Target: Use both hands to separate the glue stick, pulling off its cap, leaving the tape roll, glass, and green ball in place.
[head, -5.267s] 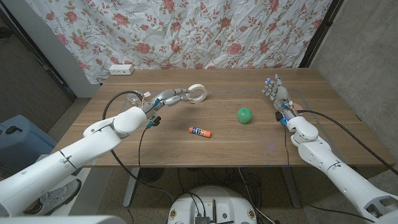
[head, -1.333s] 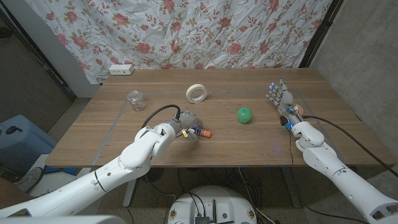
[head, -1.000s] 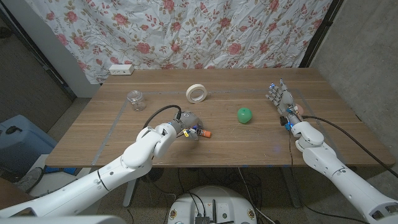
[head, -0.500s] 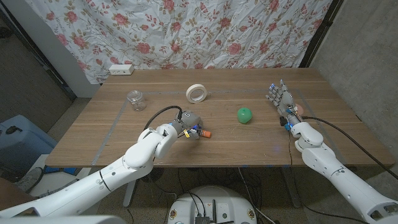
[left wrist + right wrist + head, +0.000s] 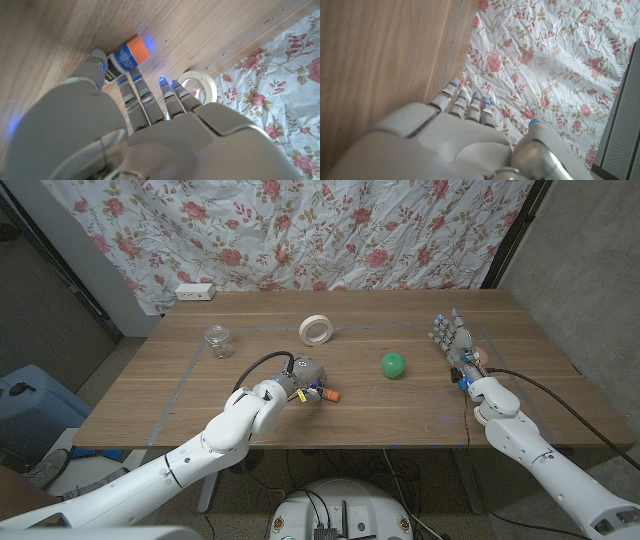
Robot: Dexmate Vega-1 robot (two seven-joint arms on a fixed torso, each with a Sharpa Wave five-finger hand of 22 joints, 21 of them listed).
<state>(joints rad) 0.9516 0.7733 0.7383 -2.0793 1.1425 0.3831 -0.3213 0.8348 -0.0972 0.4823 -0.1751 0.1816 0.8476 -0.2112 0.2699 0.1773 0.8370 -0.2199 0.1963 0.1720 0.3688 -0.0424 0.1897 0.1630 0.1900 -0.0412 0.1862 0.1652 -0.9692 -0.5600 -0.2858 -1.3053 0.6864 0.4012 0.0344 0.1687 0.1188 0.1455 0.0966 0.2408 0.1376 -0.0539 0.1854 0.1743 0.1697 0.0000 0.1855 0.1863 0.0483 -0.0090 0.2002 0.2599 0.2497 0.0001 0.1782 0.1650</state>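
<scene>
Reaching over the glue stick (image 5: 323, 393) near the middle of the wooden bench (image 5: 150, 405), my left hand (image 5: 303, 374) sits on top of the stick's nearer end, its orange tip poking out on the side toward the green ball (image 5: 393, 365). From the left wrist camera I see the stick (image 5: 122, 56) lying on its side on the wood, orange end and blue label showing, with the thumb (image 5: 93, 69) down against one side of it and the other fingers (image 5: 137, 95) stretched out on its other side, slightly spread. I cannot tell from these pictures whether the stick is truly gripped or merely touched. The cap is on the stick as far as I can see.

The tape roll (image 5: 316, 330) lies flat on the bench beyond the glue stick, toward the flowered curtain (image 5: 330, 230); it also shows past the fingertips in the left wrist camera (image 5: 199, 84). The glass (image 5: 217, 341) stands upright on the far side of the glue stick, out toward the robot's left. The green ball rests just beyond the stick's orange end, apart from it.

My right hand (image 5: 452, 338) waits well away from the glue stick, past the green ball near the bench's right edge, standing with fingers straight, a little apart and holding nothing; the right wrist camera shows its fingers (image 5: 465, 107) extended toward the curtain.
</scene>
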